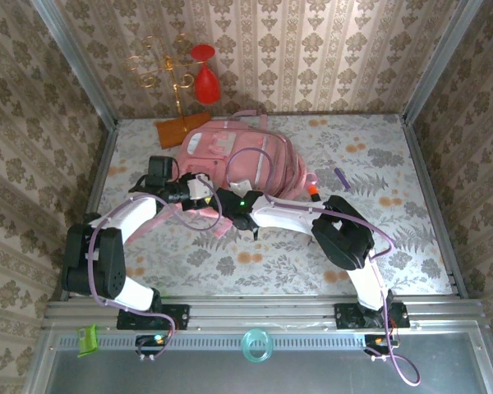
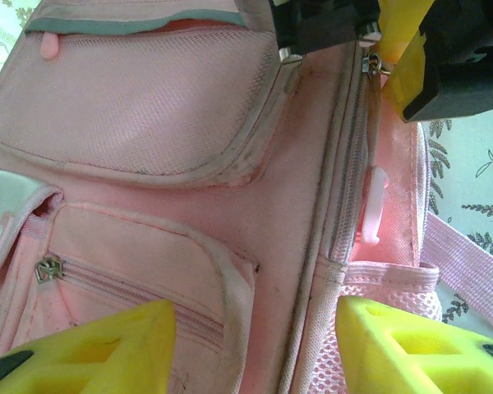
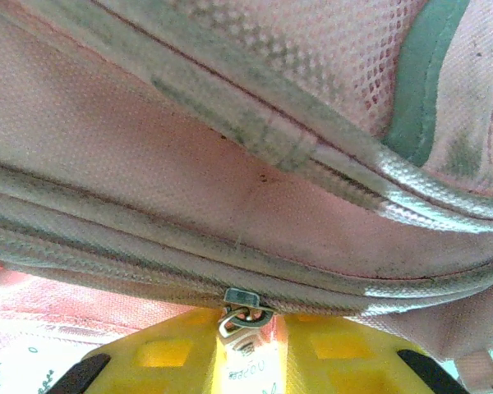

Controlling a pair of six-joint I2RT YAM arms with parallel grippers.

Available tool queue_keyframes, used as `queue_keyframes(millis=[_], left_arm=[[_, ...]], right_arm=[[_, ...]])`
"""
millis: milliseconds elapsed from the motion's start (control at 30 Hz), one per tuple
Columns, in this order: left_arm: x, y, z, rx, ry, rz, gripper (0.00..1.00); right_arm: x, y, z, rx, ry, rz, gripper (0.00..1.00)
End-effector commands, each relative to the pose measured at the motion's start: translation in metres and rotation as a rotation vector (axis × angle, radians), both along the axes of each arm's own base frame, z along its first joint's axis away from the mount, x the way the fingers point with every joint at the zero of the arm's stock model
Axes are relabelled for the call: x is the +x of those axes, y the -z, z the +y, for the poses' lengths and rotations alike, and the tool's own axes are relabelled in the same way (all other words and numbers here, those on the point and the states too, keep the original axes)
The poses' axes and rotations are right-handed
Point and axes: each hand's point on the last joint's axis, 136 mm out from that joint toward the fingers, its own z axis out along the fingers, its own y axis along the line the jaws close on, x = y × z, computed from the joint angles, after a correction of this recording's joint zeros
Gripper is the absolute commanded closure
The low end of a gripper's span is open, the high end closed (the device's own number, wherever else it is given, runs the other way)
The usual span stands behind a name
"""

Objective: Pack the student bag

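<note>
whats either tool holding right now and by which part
Right tool is closing on the student bag's zipper pull, not yet holding it. Left tool is open astride the bag, holding nothing.

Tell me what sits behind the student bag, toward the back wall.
An orange-brown flat item lies at the far left corner of the student bag; beyond it stands a gold rack with a red goblet. The bag may cover that item's near edge.

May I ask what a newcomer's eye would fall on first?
The big pink backpack lies mid-table with the left arm and right arm bent over it. The right gripper sits at a metal zipper pull on its edge. A red cup sits on a gold stand behind.
</note>
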Motion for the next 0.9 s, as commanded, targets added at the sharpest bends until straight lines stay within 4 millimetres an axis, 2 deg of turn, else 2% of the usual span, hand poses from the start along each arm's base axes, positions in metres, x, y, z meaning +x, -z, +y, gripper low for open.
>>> queue_keyframes(millis=[0, 300, 533, 733, 867], left_arm=[[-0.007, -0.007, -0.002, -0.027, 0.020, -0.003, 0.46], [-0.007, -0.007, -0.002, -0.027, 0.021, 0.000, 0.46], [-0.013, -0.008, -0.005, -0.019, 0.056, -0.021, 0.45], [-0.032, -0.009, -0.027, -0.034, 0.190, -0.079, 0.41], [-0.039, -0.009, -0.047, -0.039, 0.272, -0.113, 0.41]], right_arm=[[0.002, -0.021, -0.008, -0.032, 0.010, -0.055, 0.75], [0.000, -0.028, -0.007, -0.029, -0.037, -0.058, 0.91], [-0.007, -0.035, 0.002, 0.060, -0.132, -0.049, 1.00], [-0.010, -0.045, 0.016, 0.290, -0.255, -0.032, 1.00], [-0.011, -0.052, 0.015, 0.493, -0.303, -0.007, 1.00]])
